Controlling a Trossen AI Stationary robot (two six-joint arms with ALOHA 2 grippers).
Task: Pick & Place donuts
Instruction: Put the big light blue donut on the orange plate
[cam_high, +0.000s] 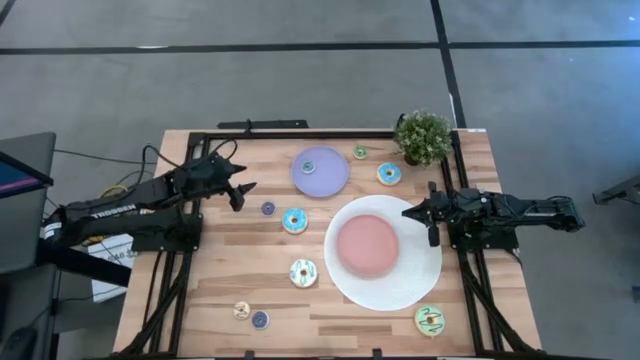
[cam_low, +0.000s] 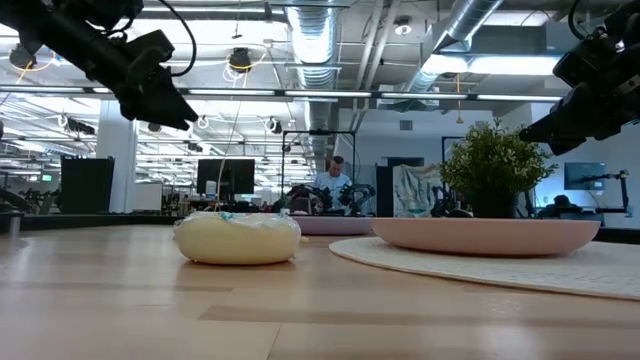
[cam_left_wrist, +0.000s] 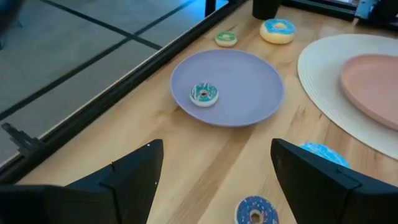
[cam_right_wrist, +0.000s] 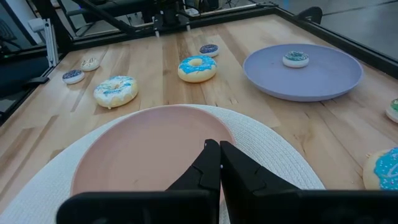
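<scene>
Currently left gripper, jaws wide and empty, hangs left-centre near purple donut, high over the table; right gripper closed, empty.

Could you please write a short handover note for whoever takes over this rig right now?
Left gripper: open, holding nothing, above the table's left side, near the tiny purple donut.
Right gripper: shut, holding nothing, at the right edge of the white plate.
Done: one tiny donut lies on the lavender plate.
Left on the wood: blue donut, cream donut, another blue donut and a tiny green one near the plant, striped donut at the front right, two tiny ones at the front left.
The white plate holds no donut.
</scene>
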